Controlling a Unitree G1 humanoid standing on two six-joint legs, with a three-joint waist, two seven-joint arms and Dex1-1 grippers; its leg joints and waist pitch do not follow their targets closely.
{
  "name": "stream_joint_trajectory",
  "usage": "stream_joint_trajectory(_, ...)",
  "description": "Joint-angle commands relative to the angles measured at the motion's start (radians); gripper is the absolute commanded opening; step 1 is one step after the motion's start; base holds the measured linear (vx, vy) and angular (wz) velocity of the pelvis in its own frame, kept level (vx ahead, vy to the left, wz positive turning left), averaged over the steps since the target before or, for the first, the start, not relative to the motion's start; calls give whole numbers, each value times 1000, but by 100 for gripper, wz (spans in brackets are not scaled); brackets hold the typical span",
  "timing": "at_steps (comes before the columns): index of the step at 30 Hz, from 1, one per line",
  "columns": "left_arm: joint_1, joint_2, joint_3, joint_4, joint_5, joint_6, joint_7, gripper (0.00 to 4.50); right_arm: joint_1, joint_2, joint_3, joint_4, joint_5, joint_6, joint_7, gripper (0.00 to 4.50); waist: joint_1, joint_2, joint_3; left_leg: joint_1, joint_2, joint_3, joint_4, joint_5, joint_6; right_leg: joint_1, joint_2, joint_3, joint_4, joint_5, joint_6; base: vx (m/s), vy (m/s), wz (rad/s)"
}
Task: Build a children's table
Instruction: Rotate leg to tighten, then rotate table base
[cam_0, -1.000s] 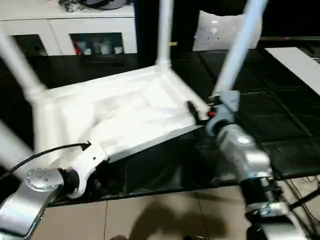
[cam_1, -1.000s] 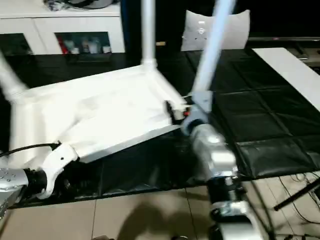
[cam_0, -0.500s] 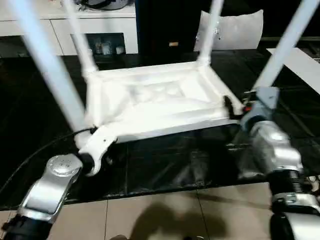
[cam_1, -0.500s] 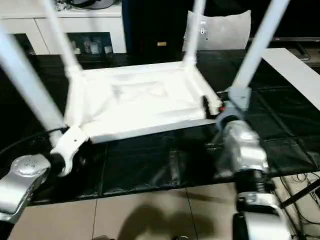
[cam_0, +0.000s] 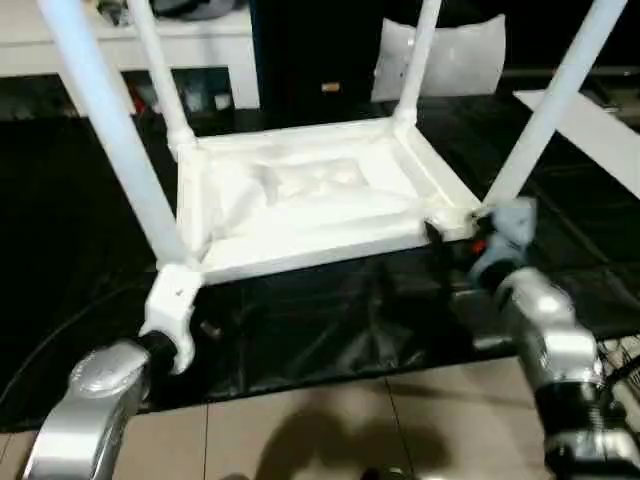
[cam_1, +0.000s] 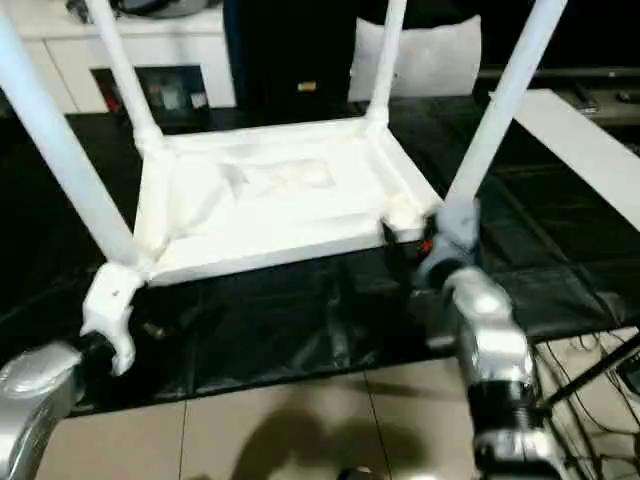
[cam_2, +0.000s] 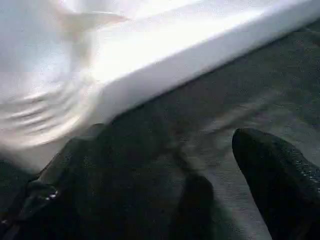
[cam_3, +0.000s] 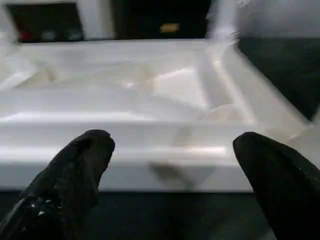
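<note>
White plastic all over: the children's table (cam_0: 310, 195) lies upside down on the black mat (cam_0: 330, 320), ribbed underside facing up, and all four legs look seated in their corner sockets and stand upward. I see my left end effector (cam_2: 190, 195) with its fingers spread, beside the near left corner and touching nothing that I can make out. My right end effector (cam_3: 175, 170) is also spread wide, facing the near long rim by the right corner, with the rim not between its fingers.

I judge the table light but bulky, stiff in the top, and smooth enough to slip in a pinch. The tall legs would act as levers and could work loose if pulled sideways. I would take hold at the rim close to the corner sockets, one side each, before turning it over.
</note>
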Motion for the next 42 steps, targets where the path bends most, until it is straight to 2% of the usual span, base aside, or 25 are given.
stream_joint_trajectory(1, 9, -44, 56, -57, 19, 1, 88, 441, 33, -9, 38, -82, 17, 39, 56, 450, 0, -2, -54, 11, 2, 0, -75, -391, 30, 43, -20, 14, -97, -548, -54, 0, 0, 0)
stream_joint_trajectory(2, 11, -54, 64, -64, 19, 7, 101, 441, 40, -10, 46, -91, 17, 43, 64, 450, 0, -2, -54, 11, 2, 0, -76, -394, 29, 42, -20, 13, -97, -549, -51, 0, 0, 0)
stream_joint_trajectory(3, 27, -86, 86, -101, 18, 28, 158, 441, 69, -11, 74, -128, 5, 67, 94, 450, -2, 1, -54, 7, 3, -2, -77, -396, 25, 48, -20, 12, -96, -542, -48, 0, 0, 0)
stream_joint_trajectory(4, 30, -91, 88, -108, 19, 29, 170, 441, 74, -12, 81, -132, -2, 68, 97, 450, -1, -1, -54, 6, 4, -3, -79, -394, 26, 48, -20, 13, -99, -538, -45, 0, 0, 0)
stream_joint_trajectory(5, 34, -99, 90, -116, 20, 26, 186, 441, 83, -13, 91, -138, -12, 68, 98, 450, -4, -3, -54, 8, 1, -3, -76, -407, 32, 41, -18, 12, -103, -553, -41, 0, 0, 0)
stream_joint_trajectory(7, 29, -106, 94, -115, 20, 20, 200, 441, 88, -12, 99, -141, -20, 67, 94, 450, -5, -3, -55, 8, -1, -3, -75, -406, 32, 41, -19, 12, -104, -560, -36, 0, 0, 0)
stream_joint_trajectory(8, 2, -105, 102, -87, 19, -3, 216, 441, 95, -8, 105, -144, -25, 71, 90, 450, -7, -8, -57, 6, -3, -2, -73, -399, 34, 40, -18, 12, -106, -561, -30, 0, 0, 0)
stream_joint_trajectory(10, -34, -88, 109, -40, 35, -27, 226, 441, 99, -4, 109, -149, -23, 80, 87, 450, -4, -6, -58, 8, -6, -1, -71, -388, 40, 37, -17, 11, -109, -563, -22, 0, 0, 0)
stream_joint_trajectory(12, -73, -75, 126, -6, 26, -37, 218, 441, 102, -6, 121, -153, -29, 86, 93, 450, -3, -5, -61, 3, -4, -4, -73, -368, 38, 43, -19, 13, -102, -529, -28, 0, 0, 0)
stream_joint_trajectory(14, -86, -72, 132, 2, 25, -38, 216, 441, 105, -7, 125, -160, -31, 93, 96, 450, -2, -4, -63, 1, 0, -6, -75, -352, 35, 47, -21, 16, -92, -479, -47, 0, 0, 0)
stream_joint_trajectory(16, -165, -45, 137, 76, -3, -57, 164, 441, 106, -5, 138, -152, -44, 105, 98, 450, 2, -3, -65, 4, -3, -2, -72, -338, 37, 43, -20, 19, -91, -456, -60, 0, 0, 0)
stream_joint_trajectory(17, -185, -37, 137, 97, -14, -61, 150, 441, 103, -3, 141, -144, -50, 105, 96, 450, 4, 1, -68, 2, 0, -4, -74, -320, 33, 48, -23, 21, -84, -408, -83, 0, 0, 0)
stream_joint_trajectory(19, -216, -22, 129, 135, -28, -75, 121, 441, 95, 2, 144, -122, -60, 110, 86, 450, 5, -2, -70, 2, 3, -3, -73, -304, 29, 51, -25, 24, -75, -353, -111, 0, 0, 0)
stream_joint_trajectory(24, -290, -15, 132, 210, -85, -96, 40, 441, 53, 23, 130, -36, -73, 123, 31, 450, 8, 0, -71, 4, 0, 0, -72, -281, 22, 54, -28, 26, -67, -320, -155, 0, 0, 0)
stream_joint_trajectory(25, -325, 0, 117, 243, -119, -99, -46, 441, 20, 37, 115, 22, -80, 124, -2, 450, 10, -6, -71, 5, 0, 1, -71, -283, 19, 54, -30, 26, -66, -336, -151, 0, 0, 0)
stream_joint_trajectory(27, -342, 24, 97, 248, -177, -73, -169, 441, -6, 55, 92, 60, -64, 130, -15, 450, 11, -9, -72, 6, -1, 2, -71, -276, 18, 54, -32, 28, -67, -342, -154, 0, 0, 0)
stream_joint_trajectory(28, -343, 31, 94, 246, -193, -61, -198, 441, -12, 57, 90, 67, -63, 131, -15, 450, 16, -3, -72, 9, 3, 2, -71, -264, 12, 53, -33, 29, -61, -324, -163, 0, 0, 0)
stream_joint_trajectory(29, -342, 65, 69, 222, -264, 2, -315, 441, -32, 56, 96, 100, -70, 126, -14, 450, 18, 0, -73, 12, 4, 3, -71, -258, 9, 52, -31, 30, -59, -306, -167, 0, 0, 0)
stream_joint_trajectory(30, -339, 81, 57, 204, -294, 32, -361, 441, -40, 54, 101, 115, -77, 121, -14, 450, 21, 1, -76, 15, 3, 4, -70, -241, 5, 52, -31, 30, -50, -271, -184, 0, 0, 0)
stream_joint_trajectory(31, -334, 93, 44, 188, -312, 51, -394, 441, -48, 54, 104, 129, -82, 116, -14, 450, 24, 4, -73, 19, 6, 7, -71, -250, 4, 48, -26, 31, -51, -250, -194, 0, 0, 0)
stream_joint_trajectory(33, -328, 109, 19, 165, -327, 72, -430, 441, -64, 58, 108, 152, -86, 107, -11, 450, 26, 1, -73, 15, 6, 7, -73, -247, 0, 55, -30, 31, -47, -237, -202, 0, 0, 0)
stream_joint_trajectory(36, -314, 127, -36, 132, -340, 86, -479, 441, -93, 72, 115, 187, -90, 87, -7, 450, 22, -2, -71, 12, 4, 7, -75, -264, -1, 60, -34, 30, -53, -285, -181, 0, 0, 0)
stream_joint_trajectory(37, -295, 132, -92, 80, -361, 102, -525, 441, -121, 98, 121, 210, -94, 70, -2, 450, 18, -3, -71, 9, 4, 5, -76, -268, -3, 62, -36, 30, -53, -305, -176, 0, 0, 0)
stream_joint_trajectory(41, -277, 125, -133, 23, -384, 131, -540, 441, -137, 125, 136, 212, -95, 63, 6, 450, 4, -6, -68, 6, 4, 4, -76, -291, -12, 63, -36, 30, -57, -355, -159, 0, 0, 0)
stream_joint_trajectory(42, -270, 116, -163, -3, -387, 144, -538, 441, -148, 142, 150, 219, -97, 57, 12, 450, -1, -13, -69, 5, 4, 5, -76, -293, -12, 64, -36, 30, -56, -367, -153, 0, 0, 0)
